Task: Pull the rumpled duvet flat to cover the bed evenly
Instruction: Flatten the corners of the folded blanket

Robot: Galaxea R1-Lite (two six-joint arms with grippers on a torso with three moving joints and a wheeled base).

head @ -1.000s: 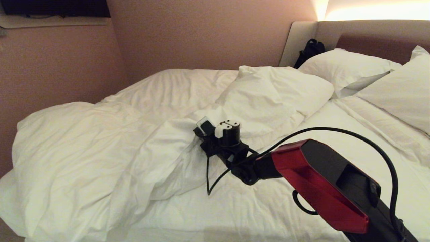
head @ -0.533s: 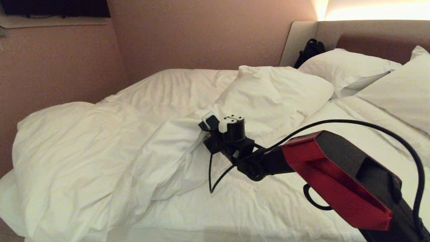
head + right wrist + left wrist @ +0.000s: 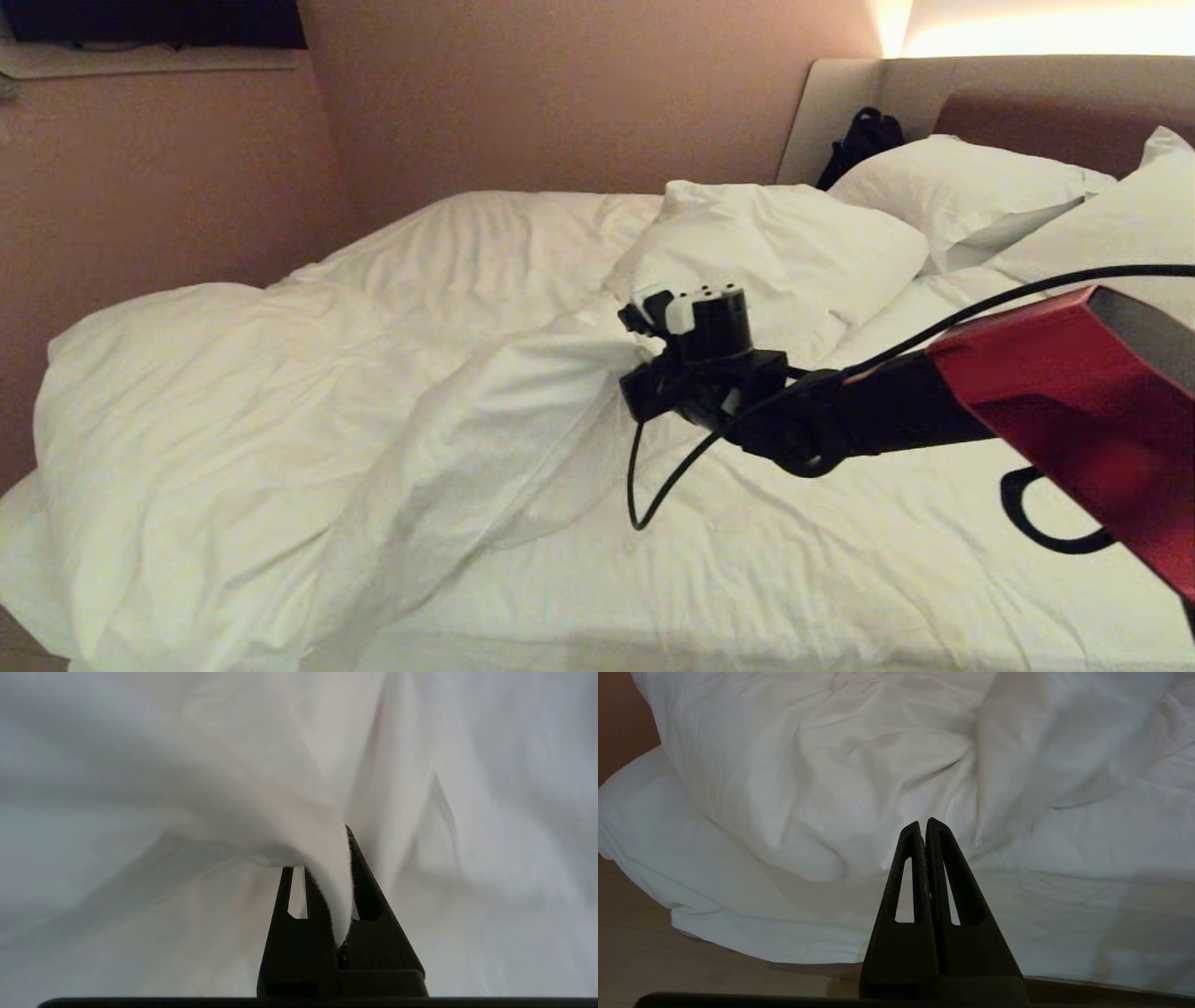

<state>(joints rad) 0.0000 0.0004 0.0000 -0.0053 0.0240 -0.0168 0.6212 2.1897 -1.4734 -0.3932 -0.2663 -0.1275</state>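
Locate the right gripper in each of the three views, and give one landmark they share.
Head view: the right gripper sits mid-picture, at the end of the black and red arm, pinching a fold of the duvet.
Left wrist view: not in it; only the left gripper, shut and empty.
Right wrist view: low centre, right gripper clamped on duvet cloth.
Shared landmark: the rumpled white duvet.

walls: pink-beige (image 3: 560,93) | floor: light wood (image 3: 668,970) | light: warm glow strip (image 3: 1046,28)
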